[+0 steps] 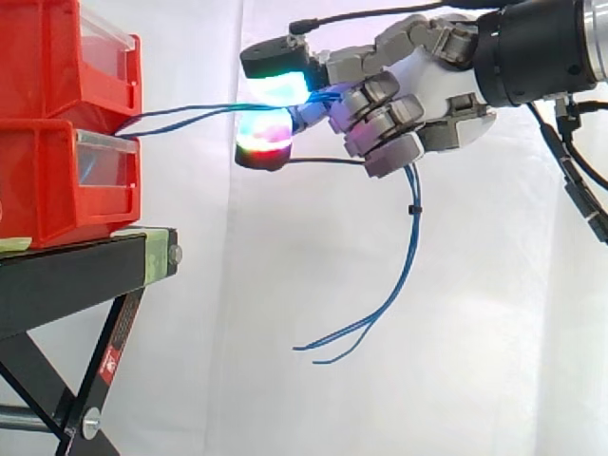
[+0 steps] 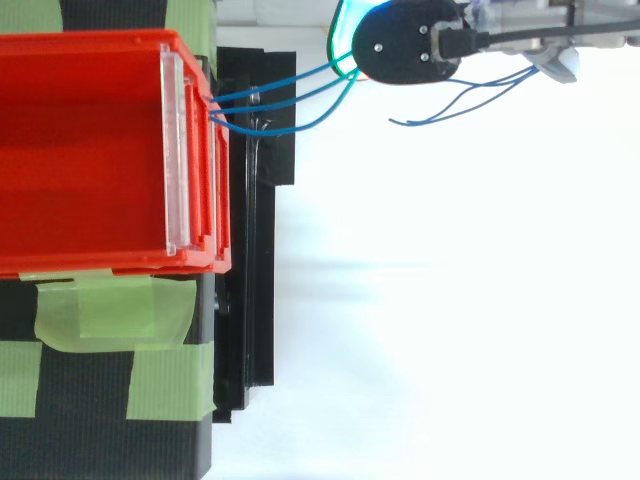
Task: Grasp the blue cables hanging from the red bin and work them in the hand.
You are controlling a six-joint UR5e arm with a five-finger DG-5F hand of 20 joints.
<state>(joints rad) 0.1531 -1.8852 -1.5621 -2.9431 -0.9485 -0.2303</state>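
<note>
The hand (image 1: 423, 76) is hovering just off the bins' (image 1: 47, 190) front and is pinching the cables (image 1: 415, 237) between thick, rounded pads (image 1: 277, 87), one glowing green-cyan above and one glowing red-magenta below. The other grey, blocky fingers are curling in toward the smooth white palm.

The cables are thin, glossy blue strands. In the side view they are coming out at the seam between the stacked bins and running almost level across the gap to the pads. They are passing through the hand and hanging out beneath it in a long slack curve, with the loose ends splaying apart low down. A small black tie (image 1: 414, 207) is bunching the hanging stretch together. From above, the strands are fanning out from the bin front, and one of them is sagging in a wider bow than the others.

The bins are boxy, shiny red plastic, each carrying a clear panel (image 1: 104, 160) across its open front. They are sitting on a black metal stand (image 1: 76, 266) with slanting legs. Matte green tape (image 2: 90, 310), slightly wrinkled, is lying in strips across the stand's top. A white curtain (image 1: 237, 285) is hanging behind in soft vertical folds.
</note>
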